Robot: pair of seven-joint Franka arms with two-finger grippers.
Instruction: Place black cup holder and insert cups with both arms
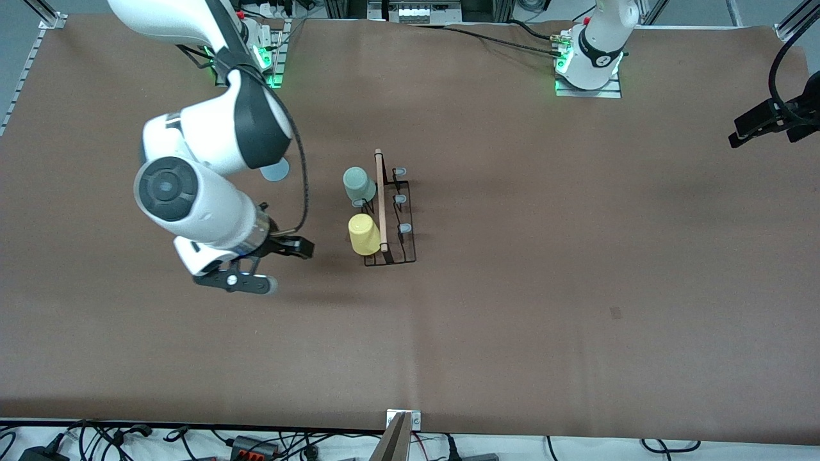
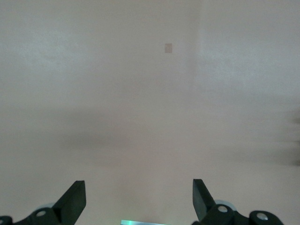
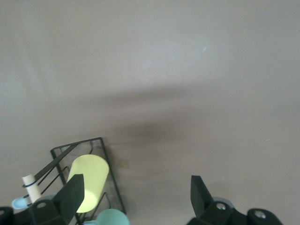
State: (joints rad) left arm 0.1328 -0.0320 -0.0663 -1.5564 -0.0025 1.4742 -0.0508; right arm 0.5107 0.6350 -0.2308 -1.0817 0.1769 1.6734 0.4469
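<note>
The black cup holder (image 1: 391, 214) stands upright near the middle of the bench (image 1: 576, 288), its wooden rod (image 1: 380, 198) running along the top, so the placing step looks done. Two cups are already on prongs along the side toward the right arm's end: the mint-green cup (image 1: 358, 184), and at its 6 o'clock in the front view, nearer the front camera, the yellow cup (image 1: 363, 234). The three prongs on the side toward the left arm's end show bare grey-blue tips (image 1: 400, 171), and one prong tip (image 1: 358, 203) between the two cups also looks unfilled. The light blue cup (image 1: 275, 171) is mostly hidden under the right arm, at about 9 o'clock from the mint-green one and well apart from the rack; only part of it shows, and it is not on any prong. The right gripper (image 1: 291, 266) hangs over bare bench just beside the yellow cup, at its 8 o'clock, jaws released and holding nothing; its wrist view shows the yellow cup (image 3: 89, 183) resting on the rack just past one fingertip. The left gripper (image 2: 139, 199) waits over bare bench toward the left arm's end, jaws spread and holding nothing. By my reading two of three cups are in; the light blue one remains.
</note>
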